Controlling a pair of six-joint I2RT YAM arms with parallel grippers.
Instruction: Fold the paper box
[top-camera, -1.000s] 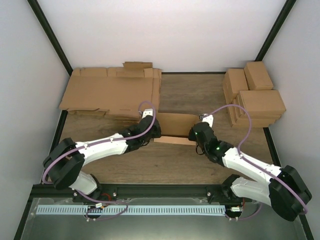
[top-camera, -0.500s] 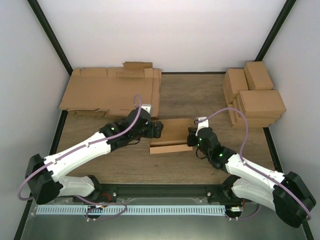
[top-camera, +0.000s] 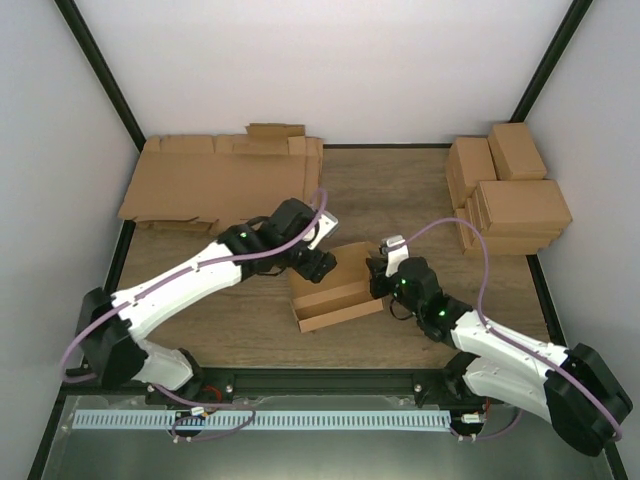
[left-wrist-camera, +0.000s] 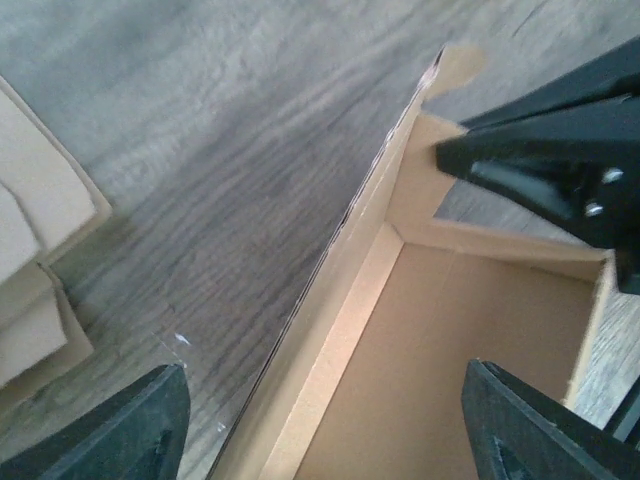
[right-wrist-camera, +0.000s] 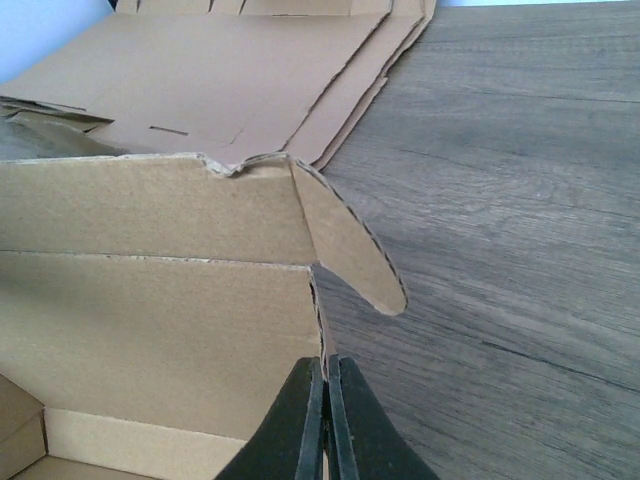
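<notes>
The paper box (top-camera: 335, 292) lies on the wooden table (top-camera: 400, 190) in the middle front, between the two arms. It is a shallow open tray with its walls standing, turned askew so that its long sides run from near left to far right. At its far right corner a rounded tab (right-wrist-camera: 352, 252) sticks out past the wall.

The right gripper (right-wrist-camera: 324, 402) is at the box's right end. Its fingers are pressed together on the thin upper edge of the end wall, which runs down between them in the right wrist view. The left wrist view shows the same black fingers at that corner.

The left gripper (top-camera: 322, 266) hangs over the far left part of the box and hides that corner from above. Its fingers (left-wrist-camera: 130, 430) are spread wide, one over the bare table outside the far long wall and one over the inside of the tray, so the wall runs between them. Neither finger touches the cardboard.

Farther out, a pile of flat cardboard sheets (top-camera: 225, 185) lies at the far left, near the box's far side but apart from it. A stack of closed brown boxes (top-camera: 510, 195) stands at the far right, well apart
</notes>
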